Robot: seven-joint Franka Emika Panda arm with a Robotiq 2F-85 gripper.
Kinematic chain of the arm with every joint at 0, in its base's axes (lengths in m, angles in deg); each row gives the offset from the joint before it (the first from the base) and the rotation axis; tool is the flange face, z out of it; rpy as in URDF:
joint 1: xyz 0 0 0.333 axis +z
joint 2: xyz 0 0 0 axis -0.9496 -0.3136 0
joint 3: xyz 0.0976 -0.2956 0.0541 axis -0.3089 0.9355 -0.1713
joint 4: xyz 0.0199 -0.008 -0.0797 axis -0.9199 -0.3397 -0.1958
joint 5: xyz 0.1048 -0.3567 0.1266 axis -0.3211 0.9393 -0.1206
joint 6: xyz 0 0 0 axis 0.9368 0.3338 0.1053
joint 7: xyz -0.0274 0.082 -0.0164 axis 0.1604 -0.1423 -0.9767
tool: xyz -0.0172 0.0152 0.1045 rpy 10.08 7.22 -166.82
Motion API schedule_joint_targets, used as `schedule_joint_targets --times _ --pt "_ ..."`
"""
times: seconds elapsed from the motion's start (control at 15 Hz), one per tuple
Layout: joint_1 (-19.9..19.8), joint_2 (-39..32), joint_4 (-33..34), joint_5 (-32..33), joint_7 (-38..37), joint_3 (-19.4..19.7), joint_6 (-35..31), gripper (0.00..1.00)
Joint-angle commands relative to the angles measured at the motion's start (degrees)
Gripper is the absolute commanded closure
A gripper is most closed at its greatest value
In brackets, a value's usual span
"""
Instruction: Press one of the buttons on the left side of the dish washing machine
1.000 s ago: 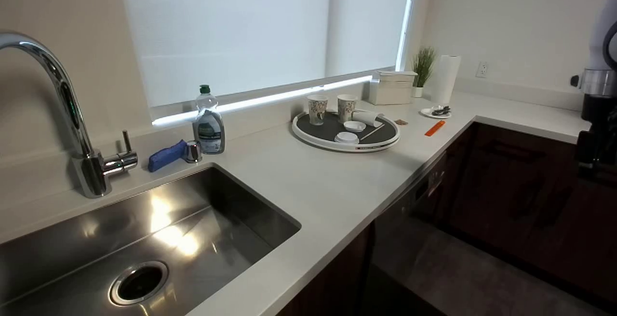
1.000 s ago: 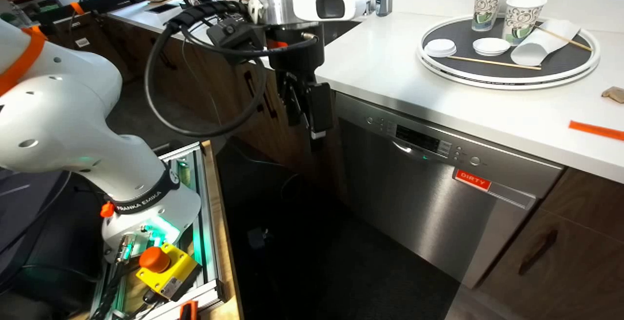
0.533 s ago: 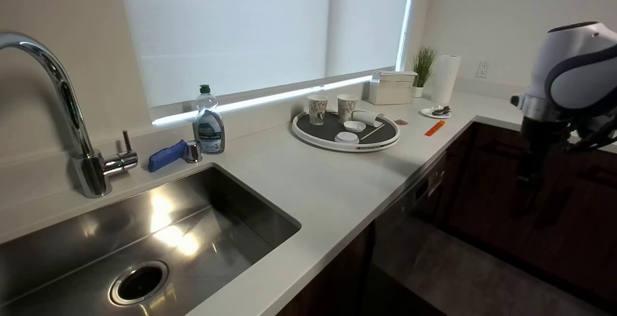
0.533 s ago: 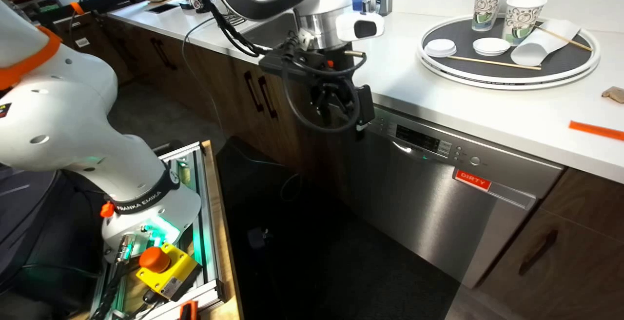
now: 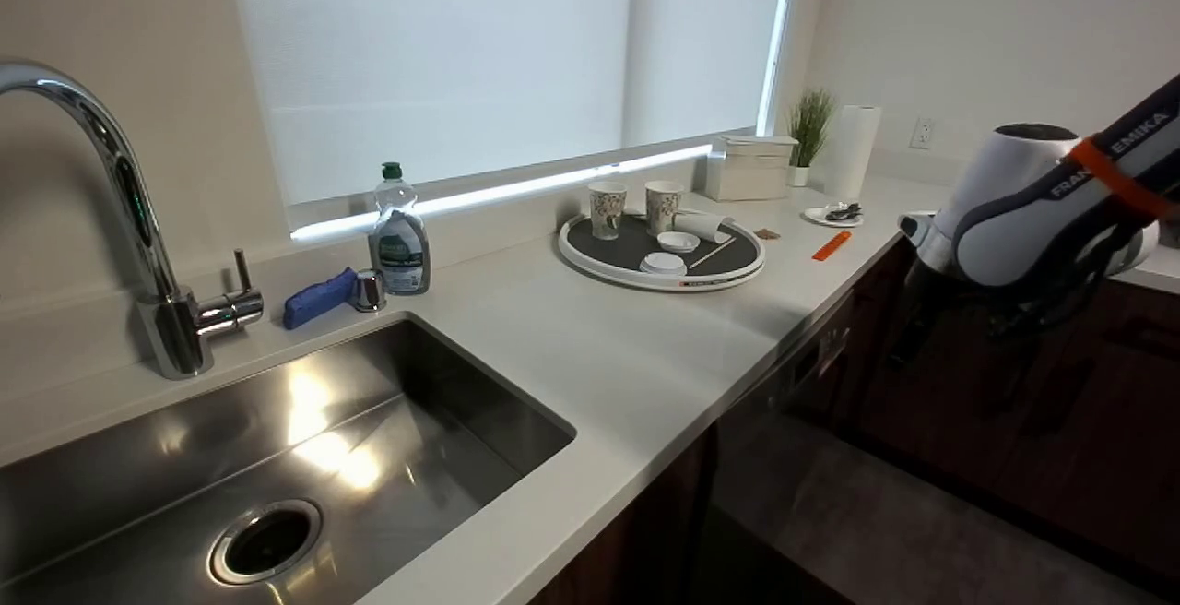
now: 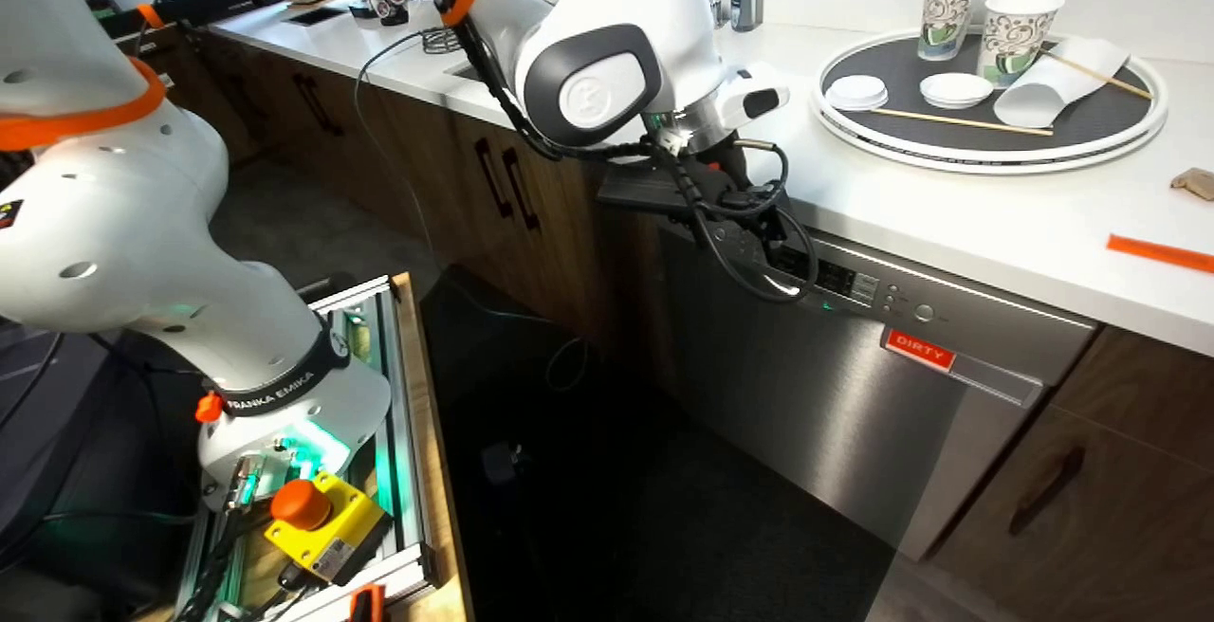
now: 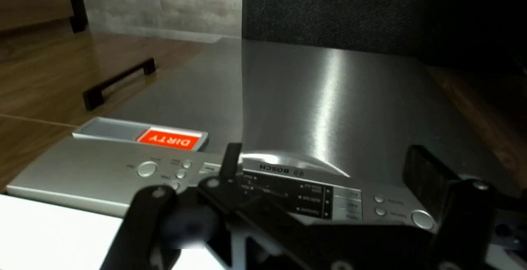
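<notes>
The dish washing machine has a flat steel front under the counter. It appears upside down in the wrist view, so its left-side buttons lie on the right there. These are a round silver button and two small buttons beside pale labelled keys and the dark display. My gripper is open and empty, its fingers wide apart over the control strip. One finger shows close to the round button; contact cannot be told. In an exterior view the hand and cables hide much of the strip's left part.
The white counter edge overhangs the machine. A round tray with cups and lids stands on it. A red DIRTY sign sits on the machine's front. A loose black cable hangs from the hand. A sink is nearby.
The arm has swung over to the dish washing machine's control strip and tilted its hand. The gripper has come from in front of the wooden cabinets to the machine's left part.
</notes>
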Motion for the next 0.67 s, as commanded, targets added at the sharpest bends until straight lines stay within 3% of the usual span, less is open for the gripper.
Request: schedule_joint_targets --times 0.0,0.13,0.4,0.6 --pt "-1.61 -1.47 0.67 -3.22 2.61 -2.74 -1.42 0.00" --pt "-2.59 -3.74 2.07 -7.38 6.14 -5.44 -2.35 0.00" --pt "-3.18 -4.56 2.91 -8.05 6.90 -6.00 -2.36 0.00" --pt "-1.73 -6.36 3.01 -6.00 1.78 -4.68 -6.13 0.00"
